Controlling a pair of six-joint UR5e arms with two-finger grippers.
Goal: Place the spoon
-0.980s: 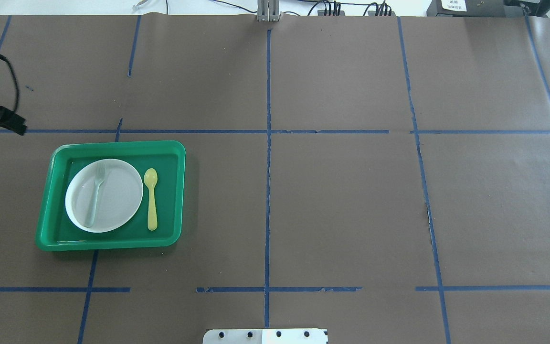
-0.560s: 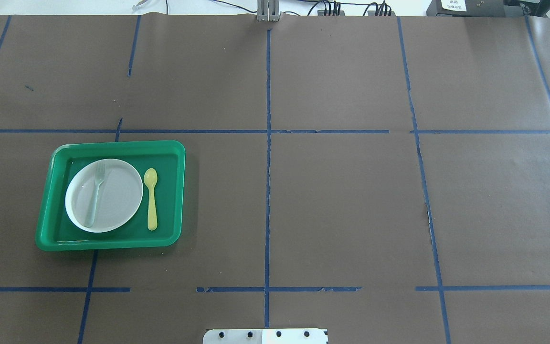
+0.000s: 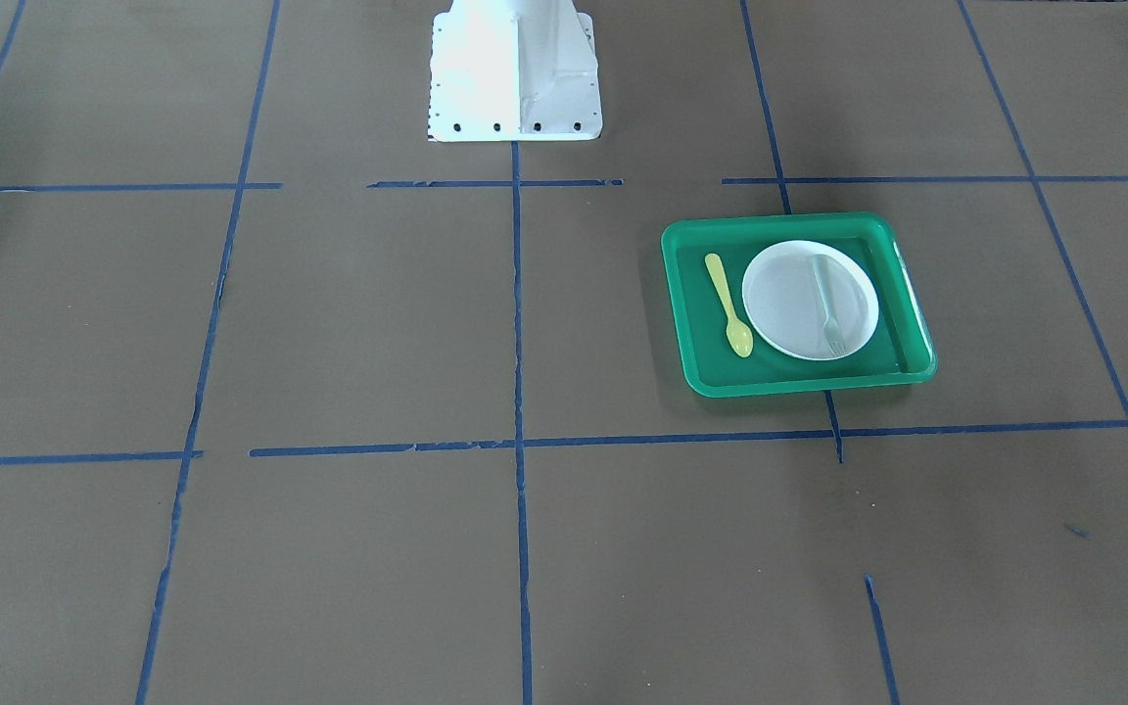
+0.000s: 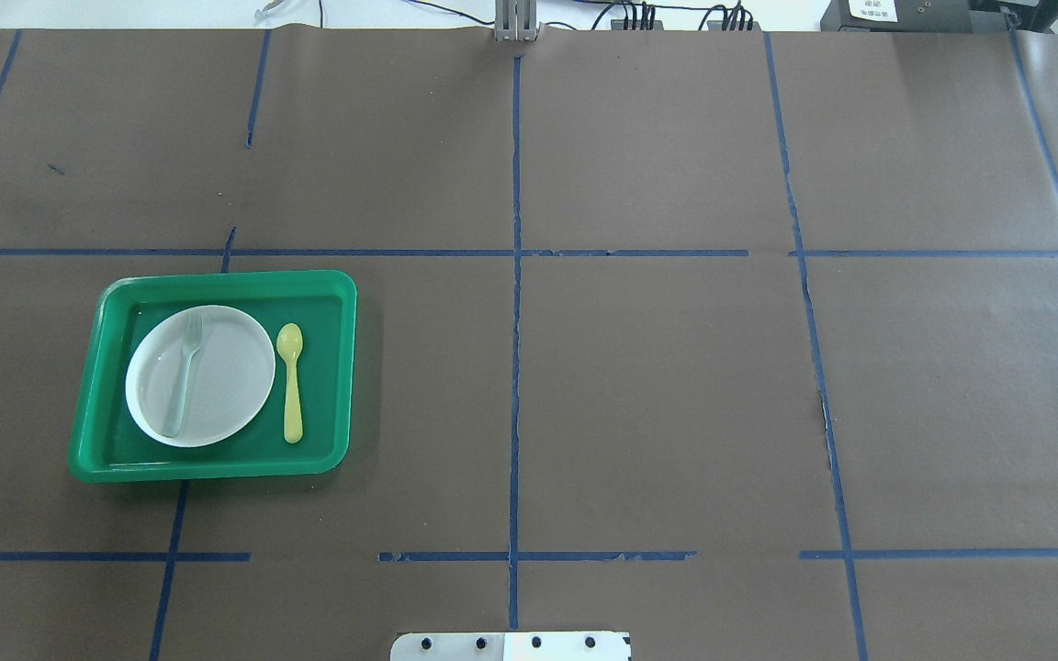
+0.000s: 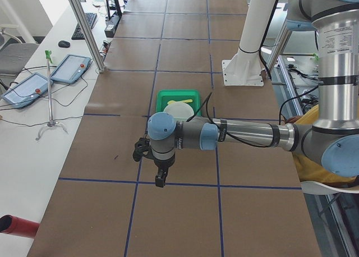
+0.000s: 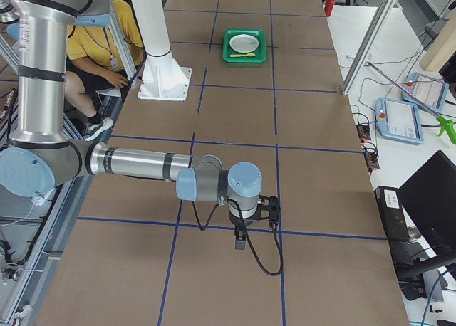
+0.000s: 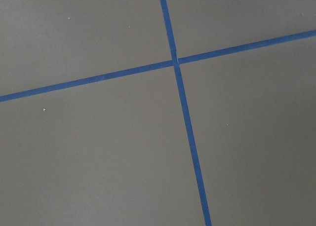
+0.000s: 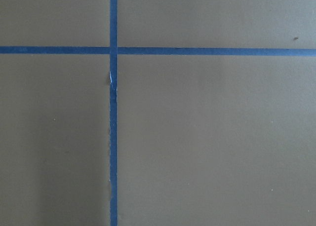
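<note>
The yellow spoon (image 4: 291, 381) lies flat in the green tray (image 4: 336, 294), just right of the white plate (image 4: 226, 386), bowl end pointing away from the robot. It also shows in the front view (image 3: 728, 305). A pale fork (image 4: 184, 376) lies on the plate. My left gripper (image 5: 160, 178) hangs over bare table well away from the tray, seen only in the exterior left view. My right gripper (image 6: 241, 240) is over bare table to the right, seen only in the exterior right view. I cannot tell whether either is open or shut. Nothing touches the spoon.
The table is brown paper with blue tape grid lines (image 4: 515, 275). The robot's white base plate (image 4: 511, 645) is at the near edge. Both wrist views show only paper and tape crossings. Tablets and a stand (image 5: 50, 94) sit beyond the far table edge.
The black tip of my left arm at the overhead view's left edge one second ago has left that view. The tray, plate, fork and spoon have not moved.
</note>
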